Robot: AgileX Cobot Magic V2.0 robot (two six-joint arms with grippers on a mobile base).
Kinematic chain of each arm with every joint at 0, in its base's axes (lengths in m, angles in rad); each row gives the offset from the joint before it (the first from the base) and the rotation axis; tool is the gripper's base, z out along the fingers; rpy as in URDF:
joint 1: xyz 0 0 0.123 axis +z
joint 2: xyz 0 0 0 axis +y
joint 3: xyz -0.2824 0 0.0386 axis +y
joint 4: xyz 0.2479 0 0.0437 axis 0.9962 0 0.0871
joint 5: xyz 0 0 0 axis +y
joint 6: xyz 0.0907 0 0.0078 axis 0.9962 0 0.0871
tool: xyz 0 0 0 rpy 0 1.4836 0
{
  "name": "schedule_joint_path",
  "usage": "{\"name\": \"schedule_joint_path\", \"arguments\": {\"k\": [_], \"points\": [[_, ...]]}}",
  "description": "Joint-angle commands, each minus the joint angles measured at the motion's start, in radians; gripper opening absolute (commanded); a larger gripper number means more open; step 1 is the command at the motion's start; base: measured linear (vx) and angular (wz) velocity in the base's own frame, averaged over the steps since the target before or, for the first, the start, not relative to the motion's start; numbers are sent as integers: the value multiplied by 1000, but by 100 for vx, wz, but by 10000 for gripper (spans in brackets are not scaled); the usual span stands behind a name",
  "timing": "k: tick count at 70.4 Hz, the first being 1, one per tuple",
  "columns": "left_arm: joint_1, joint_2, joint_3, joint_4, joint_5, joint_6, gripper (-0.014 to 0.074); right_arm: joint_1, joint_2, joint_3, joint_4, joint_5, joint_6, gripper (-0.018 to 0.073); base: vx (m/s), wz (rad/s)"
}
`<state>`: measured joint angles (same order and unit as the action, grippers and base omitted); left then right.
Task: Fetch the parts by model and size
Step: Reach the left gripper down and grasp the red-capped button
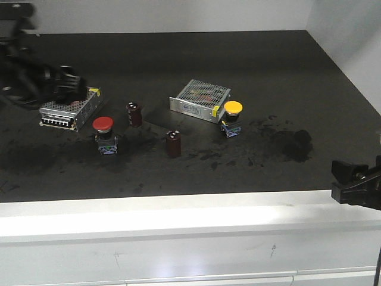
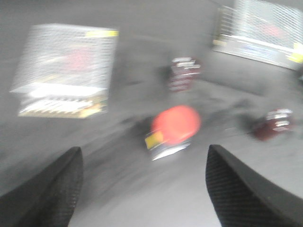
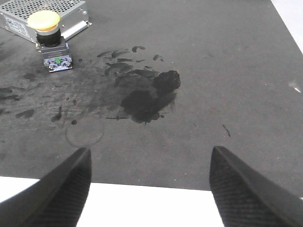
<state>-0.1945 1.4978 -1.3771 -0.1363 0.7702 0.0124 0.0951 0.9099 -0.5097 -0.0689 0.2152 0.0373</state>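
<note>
The left fingers [image 2: 47,191] gaped empty before the red-capped switch [image 2: 176,124]. The right fingers [image 3: 248,187] gaped too, the yellow-capped switch [image 3: 43,20] well apart.

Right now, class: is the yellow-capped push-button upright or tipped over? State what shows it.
Upright: the yellow-capped push-button has its cap on top and its bluish-grey base flat on the black mat.
</note>
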Motion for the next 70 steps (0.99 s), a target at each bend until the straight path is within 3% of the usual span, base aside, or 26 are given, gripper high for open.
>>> {"name": "schedule_joint_path", "arguments": {"k": [1, 13, 46, 70], "points": [[-35, 45, -107, 30, -18, -57, 522, 0, -5, -33, -10, -67, -6, 507, 0, 0], [-57, 170, -220, 106, 78, -121, 522, 0, -5, -33, -10, -67, -6, 507, 0, 0], [-65, 330, -369, 105, 190, -189, 522, 0, -5, -33, -10, -65, -6, 507, 0, 0], [-74, 387, -378, 105, 241, -226, 522, 0, -5, -33, -10, -65, -6, 507, 0, 0]]}}
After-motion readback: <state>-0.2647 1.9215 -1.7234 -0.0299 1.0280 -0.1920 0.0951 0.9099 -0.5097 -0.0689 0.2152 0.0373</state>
